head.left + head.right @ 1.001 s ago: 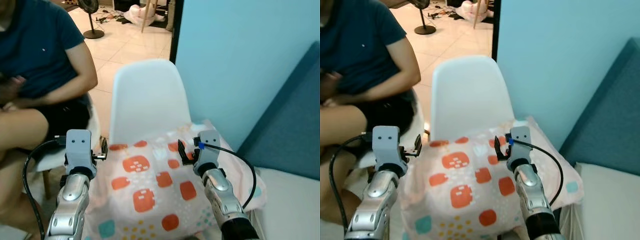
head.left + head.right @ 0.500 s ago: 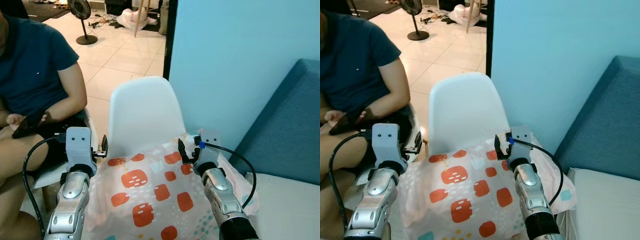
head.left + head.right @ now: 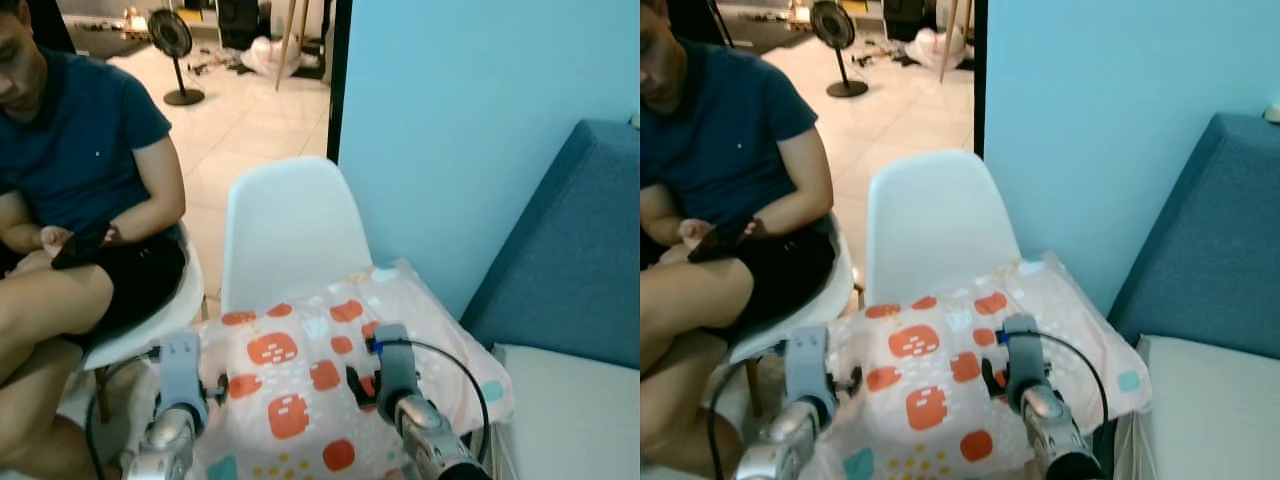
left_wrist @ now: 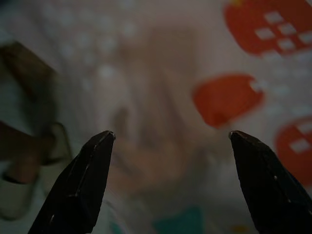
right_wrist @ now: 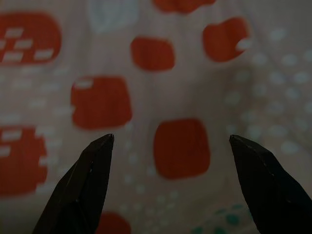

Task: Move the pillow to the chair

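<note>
Backdrop: light blue wall, teal sofa, seated person in dark shirt.
Pillow: pale pink pillow with orange-red blocks lying on white plastic chair.
Left gripper: fingers spread wide, holding nothing, over the pillow's edge.
Right gripper: fingers wide apart, empty, above the pillow's print.
Writing: none legible.

Two silver, rounded metal arms, each ending in a grey box-shaped wrist block. Left gripper and right gripper with long black tapering fingers, matte and smooth. A black cable looping off the right wrist, blue fitting at its start; another black cable beside the left arm.
</note>
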Tool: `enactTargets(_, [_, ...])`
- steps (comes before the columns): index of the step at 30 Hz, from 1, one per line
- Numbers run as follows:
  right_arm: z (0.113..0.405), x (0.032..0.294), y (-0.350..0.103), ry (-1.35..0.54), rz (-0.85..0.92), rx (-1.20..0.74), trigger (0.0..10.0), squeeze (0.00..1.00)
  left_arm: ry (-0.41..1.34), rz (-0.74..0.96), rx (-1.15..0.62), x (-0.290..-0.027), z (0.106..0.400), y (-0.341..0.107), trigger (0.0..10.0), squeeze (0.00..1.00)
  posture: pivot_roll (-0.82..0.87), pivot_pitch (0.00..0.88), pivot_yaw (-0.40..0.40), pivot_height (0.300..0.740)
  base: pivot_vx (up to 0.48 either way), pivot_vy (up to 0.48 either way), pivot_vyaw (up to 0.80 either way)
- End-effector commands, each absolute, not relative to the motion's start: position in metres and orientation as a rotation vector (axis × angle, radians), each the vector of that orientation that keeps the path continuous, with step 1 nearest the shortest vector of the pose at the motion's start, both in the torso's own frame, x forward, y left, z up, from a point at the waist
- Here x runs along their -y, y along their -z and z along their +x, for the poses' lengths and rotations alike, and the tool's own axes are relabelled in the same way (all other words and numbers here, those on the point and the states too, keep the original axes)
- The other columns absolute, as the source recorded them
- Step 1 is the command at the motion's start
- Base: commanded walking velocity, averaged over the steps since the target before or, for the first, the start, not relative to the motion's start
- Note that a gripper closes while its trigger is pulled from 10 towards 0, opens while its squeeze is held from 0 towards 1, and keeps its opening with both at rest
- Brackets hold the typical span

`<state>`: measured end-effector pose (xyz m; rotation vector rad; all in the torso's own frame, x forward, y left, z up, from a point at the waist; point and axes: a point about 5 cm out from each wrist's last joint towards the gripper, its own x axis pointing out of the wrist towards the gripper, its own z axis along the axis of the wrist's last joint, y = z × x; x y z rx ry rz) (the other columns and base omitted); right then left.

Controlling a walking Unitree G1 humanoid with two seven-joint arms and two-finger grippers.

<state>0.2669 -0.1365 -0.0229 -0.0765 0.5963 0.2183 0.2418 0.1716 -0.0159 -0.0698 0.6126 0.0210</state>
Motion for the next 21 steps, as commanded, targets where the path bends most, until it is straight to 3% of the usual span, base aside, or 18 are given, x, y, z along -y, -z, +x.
enactTargets(1, [0.263, 0.134, 0.027, -0.250, -0.108, -0.614, 10.0, 0.00, -0.011, -0.092, -0.624, -0.169, 0.243, 0.017, 10.0, 0.00, 0.04, 0.061, -0.023, 0.740, 0.000, 0.000, 0.00])
enactTargets(12, [0.255, 0.151, 0.038, -0.164, -0.038, -0.679, 10.0, 0.00, -0.030, -0.075, -0.598, -0.166, 0.243, 0.028, 10.0, 0.00, 0.02, 0.052, -0.019, 0.740, 0.000, 0.000, 0.00])
enactTargets(17, [0.253, 0.145, 0.037, -0.264, -0.153, -0.646, 10.0, 0.00, 0.014, -0.013, -0.528, -0.166, 0.253, 0.017, 10.0, 0.00, -0.01, 0.065, 0.007, 0.740, 0.000, 0.000, 0.00])
enactTargets(21, [0.252, 0.155, 0.039, -0.170, -0.036, -0.665, 10.0, 0.00, -0.047, 0.024, -0.531, -0.172, 0.249, 0.025, 10.0, 0.00, 0.01, 0.071, 0.012, 0.740, 0.000, 0.000, 0.00])
